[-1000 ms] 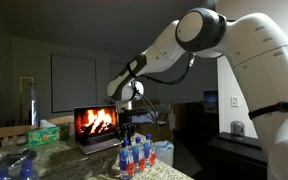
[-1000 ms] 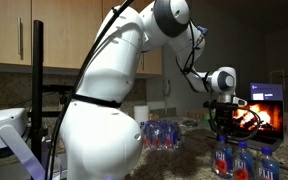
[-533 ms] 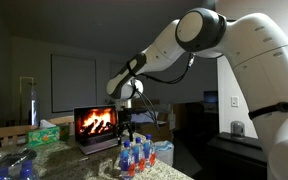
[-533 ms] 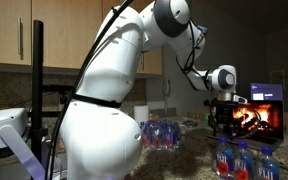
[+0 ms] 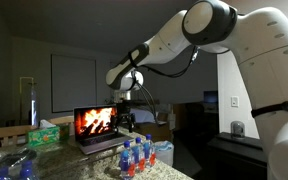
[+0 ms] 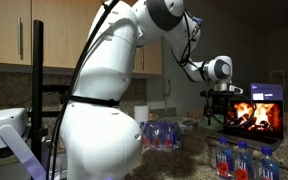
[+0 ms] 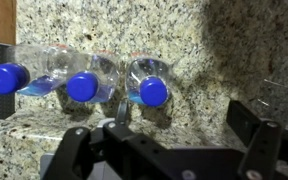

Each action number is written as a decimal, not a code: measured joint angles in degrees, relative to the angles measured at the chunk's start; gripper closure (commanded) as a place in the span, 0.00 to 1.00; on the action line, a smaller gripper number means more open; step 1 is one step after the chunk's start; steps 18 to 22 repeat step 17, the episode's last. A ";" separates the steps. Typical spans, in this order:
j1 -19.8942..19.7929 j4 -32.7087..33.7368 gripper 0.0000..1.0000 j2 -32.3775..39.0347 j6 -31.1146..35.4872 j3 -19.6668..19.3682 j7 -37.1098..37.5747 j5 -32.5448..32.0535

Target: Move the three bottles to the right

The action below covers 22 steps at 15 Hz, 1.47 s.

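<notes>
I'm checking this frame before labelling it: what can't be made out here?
- Bottles: bases cut off by the bottom edge in an exterior view.
- Bottles' labels: too small and dim in one exterior view; the wrist view shows mainly caps.
- Gripper: fingers too dark and small in an exterior view.

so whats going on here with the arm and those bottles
The robot arm has let go: its end effector hangs open and empty above the three bottles. They stand upright in a tight row on the granite counter, in front of a laptop showing a fire. The wrist view looks down on their blue caps.
</notes>
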 measured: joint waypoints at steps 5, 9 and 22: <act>1.36 -6.47 0.00 -13.72 -4.40 2.38 0.15 0.03; 3.65 -17.80 0.00 -25.96 -6.59 4.86 5.21 0.90; 4.60 -40.96 0.00 -42.73 1.90 7.74 16.85 6.68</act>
